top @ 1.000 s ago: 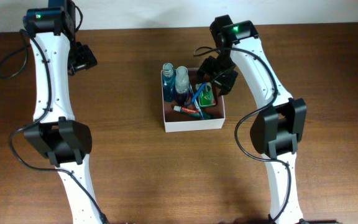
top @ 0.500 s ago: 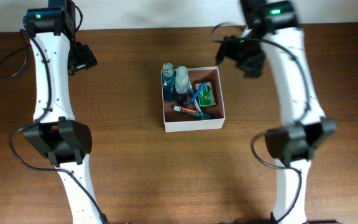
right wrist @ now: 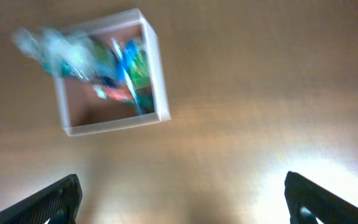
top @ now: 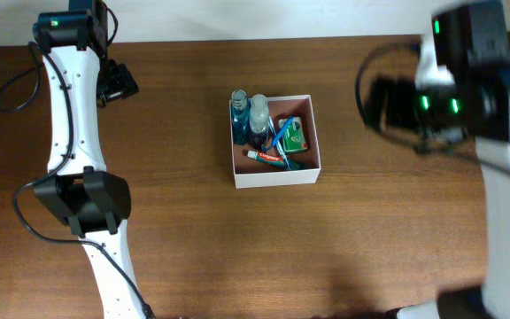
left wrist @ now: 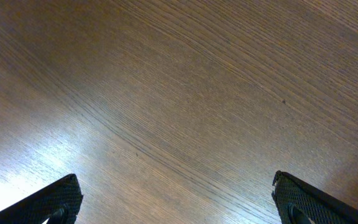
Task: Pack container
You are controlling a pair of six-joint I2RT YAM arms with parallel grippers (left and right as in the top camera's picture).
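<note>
Unit: Right arm position has changed. One second ago my right gripper [right wrist: 182, 202] hung over the green-packet side of the container. Now the arm is raised well clear to the right and is blurred in the overhead view. My left arm has not moved.

Operator: Report right gripper state.

Unit: Jaws fully apart. The fingers sit at opposite edges of the right wrist view, with nothing between them and only bare surface [top: 193, 239] below.

Operator: Locate the container.

Unit: The container [top: 277, 175] stands flat on the surface at the centre, between my two arms and touching neither. In the right wrist view it appears in the upper left, blurred.

Operator: List contents, front to back.

Unit: A red-and-white toothpaste tube [top: 268, 157] lies near the front wall. A blue toothbrush [top: 280, 142] lies slanted behind it. The green packet [top: 295, 135] is at the right. Two clear bottles [top: 258, 120] of blue liquid stand at the back left.

Operator: Report left gripper.

Unit: The left gripper [left wrist: 179, 202] is at the far left, well apart from the container, with its jaws wide and empty over bare wood.
</note>
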